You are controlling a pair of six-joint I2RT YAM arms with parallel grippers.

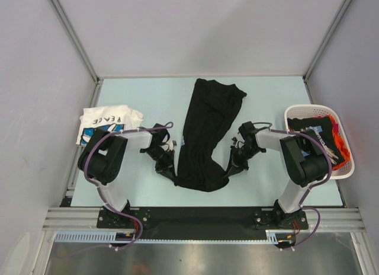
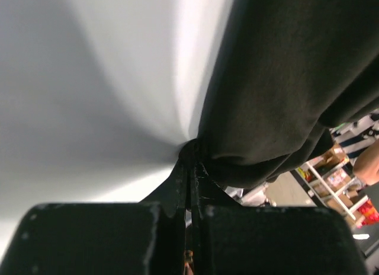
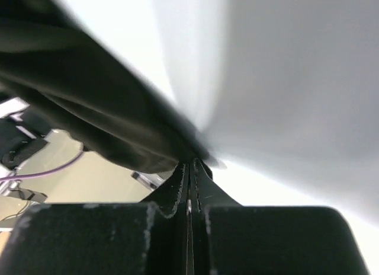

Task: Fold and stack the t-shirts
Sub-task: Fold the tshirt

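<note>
Top view: the left arm (image 1: 103,156) covers the white t-shirt's (image 1: 109,122) near edge; the right arm (image 1: 305,159) hides part of the dark shirts (image 1: 314,128) in the basket (image 1: 305,107). Wrist views: the black t-shirt (image 2: 284,79) is blurred and cropped by frame edges.

Purple cables (image 1: 84,163) run along black-and-white arms (image 1: 112,156) to black claws (image 2: 189,165).

A pale blue table (image 1: 148,103) is enclosed by plain grey walls: a far wall (image 1: 201,32), a left wall (image 1: 29,109) and a right wall (image 1: 355,79). Slanted metal posts (image 1: 71,35) are set at the far corners. An aluminium rail (image 1: 201,218) is fixed along the near edge, with a metal sheet (image 1: 195,260) nearer still. What may be shelving (image 2: 331,177) is glimpsed, blurred, in the left wrist view.
</note>
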